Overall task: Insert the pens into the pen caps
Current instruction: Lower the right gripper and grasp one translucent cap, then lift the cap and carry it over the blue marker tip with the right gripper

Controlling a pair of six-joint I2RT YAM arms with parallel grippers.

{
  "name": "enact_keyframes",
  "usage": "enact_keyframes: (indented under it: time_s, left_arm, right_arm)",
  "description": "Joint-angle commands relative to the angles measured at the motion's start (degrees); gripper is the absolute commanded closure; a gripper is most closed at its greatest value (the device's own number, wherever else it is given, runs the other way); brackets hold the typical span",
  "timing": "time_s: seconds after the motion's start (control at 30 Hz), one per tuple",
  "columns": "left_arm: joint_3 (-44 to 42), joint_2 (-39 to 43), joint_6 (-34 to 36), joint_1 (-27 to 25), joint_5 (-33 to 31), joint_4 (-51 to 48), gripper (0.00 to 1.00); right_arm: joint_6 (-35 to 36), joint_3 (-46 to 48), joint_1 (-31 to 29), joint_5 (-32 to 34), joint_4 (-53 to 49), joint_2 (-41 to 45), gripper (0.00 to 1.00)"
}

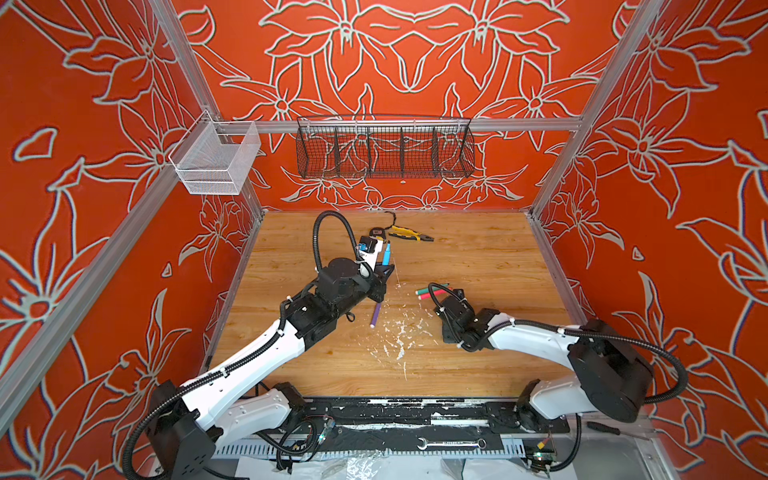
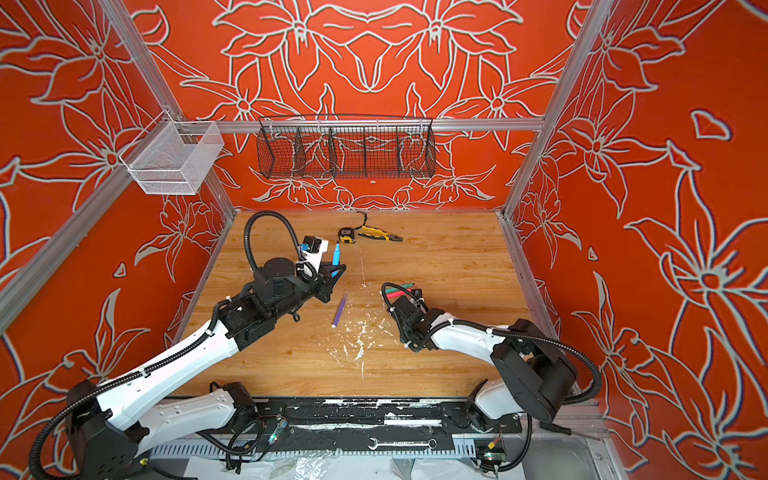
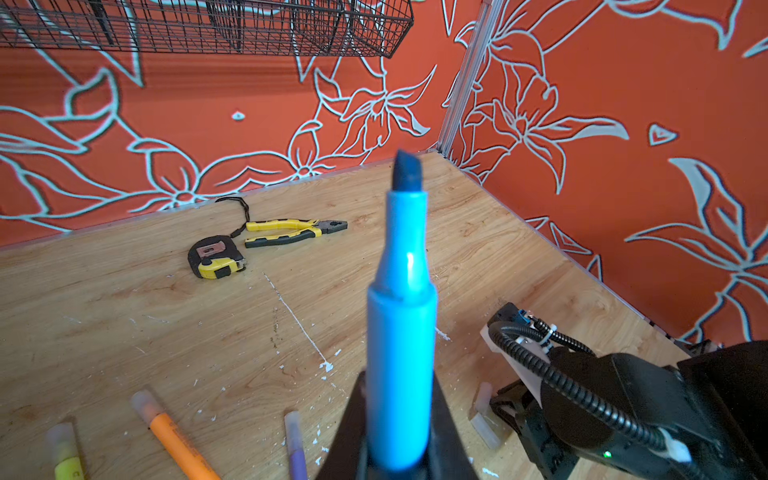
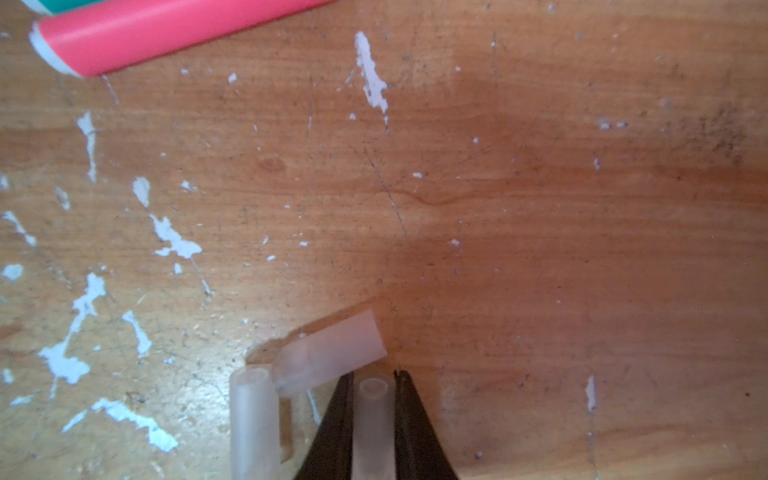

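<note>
Gripping blue pen (image 3: 401,324), tip uncapped: left hand (image 3: 399,390); right hand (image 4: 373,384) clamped on clear pen cap (image 4: 372,428), two caps (image 4: 253,419) beside.

blue pen (image 3: 401,332): uncapped, dark chisel tip up, near upright, clamped in left gripper (image 3: 399,415).
purple pen (image 1: 376,315): flat on table (image 1: 478,257), mid-scene, frosted cap on one end.
orange pen (image 3: 178,440), yellow pen (image 3: 66,453): flat, frosted caps on, beside the purple pen; seen in left wrist view only.
pink pen (image 4: 166,33), green pen (image 1: 432,289): flat, side by side, touching, right of centre.
held cap (image 4: 374,415): clear tube, pinched in right gripper (image 4: 374,374), low at the table.
loose caps (image 4: 253,415): two, just beside held cap; one tilted against the other.
</note>
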State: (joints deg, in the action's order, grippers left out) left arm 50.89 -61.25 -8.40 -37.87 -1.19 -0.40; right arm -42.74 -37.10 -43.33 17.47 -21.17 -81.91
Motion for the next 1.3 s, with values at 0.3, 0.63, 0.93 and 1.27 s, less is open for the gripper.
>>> enact_keyframes:
  time_s: [0.3,0.63,0.93,1.27]
  left_arm:
    - [-0.38,0.90,-0.03,0.43,5.06,2.61,1.00]
    - [-0.91,0.83,-3.04,0.43,13.14,6.08,1.00]
    - [-1.01,1.62,-4.25,0.43,15.45,6.44,1.00]
    - [4.64,-3.80,-0.55,0.43,18.62,0.54,1.00]
  right_arm:
    - [-0.34,0.84,0.45,1.97,-9.97,16.10,0.90]
    - [5.98,-11.47,0.40,-0.21,-12.02,31.35,0.94]
    - [12.96,-31.09,0.27,-7.31,4.80,25.40,0.97]
    - [14.54,-25.19,-0.55,-11.24,27.60,22.04,0.99]
